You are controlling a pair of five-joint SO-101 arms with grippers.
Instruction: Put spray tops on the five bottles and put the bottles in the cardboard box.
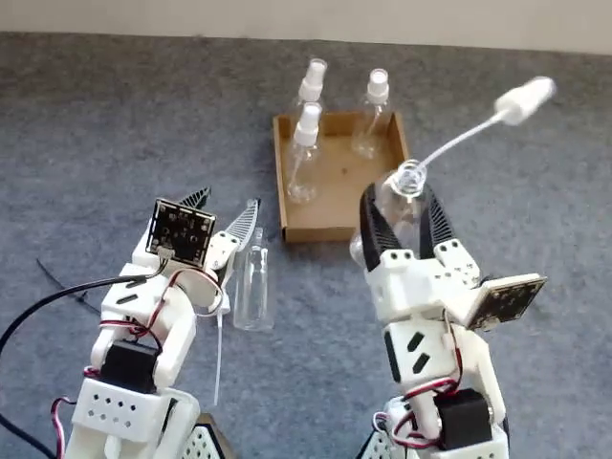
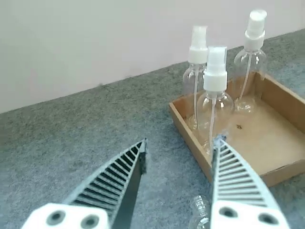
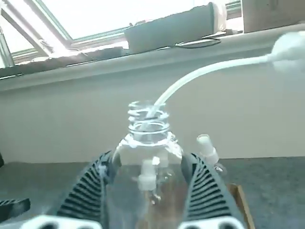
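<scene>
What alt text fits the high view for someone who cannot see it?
The right arm's tool grips an upright clear bottle whose spray top is off, its tube bending out of the neck. The left arm's tool is open beside an uncapped bottle lying on the grey carpet; three capped bottles stand in the cardboard box.

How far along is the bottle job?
Done: three capped bottles at the cardboard box, at least two inside. In hand: right gripper shut on a fourth bottle, spray top unseated, tube in the neck. To do: seat it, box it, then the bare bottle lying by the open left gripper.
</scene>
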